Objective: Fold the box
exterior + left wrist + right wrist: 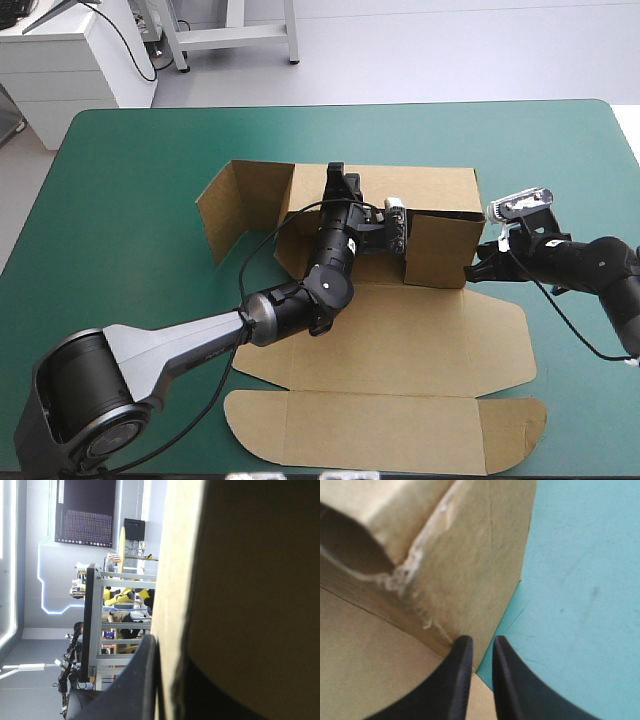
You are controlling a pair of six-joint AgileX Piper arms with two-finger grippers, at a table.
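The brown box (400, 340) lies in the middle of the table, with its back wall (420, 188) and right side wall (440, 250) raised. A left flap (225, 210) stands angled outward, and the lid panel (380, 430) lies flat toward the front edge. My left gripper (338, 185) reaches over the base to the back wall's top edge. In the left wrist view the board's pale edge (172, 580) runs between its black fingers (140, 680), which are shut on it. My right gripper (478, 268) is at the right wall's outer lower corner. Its fingers (457, 680) are slightly open beside that board.
The teal-green cover (130, 200) shows on every side of the box, widest at the left and along the far edge. A narrower strip of cover (580, 605) lies beside my right gripper, toward the table's right edge (625, 130).
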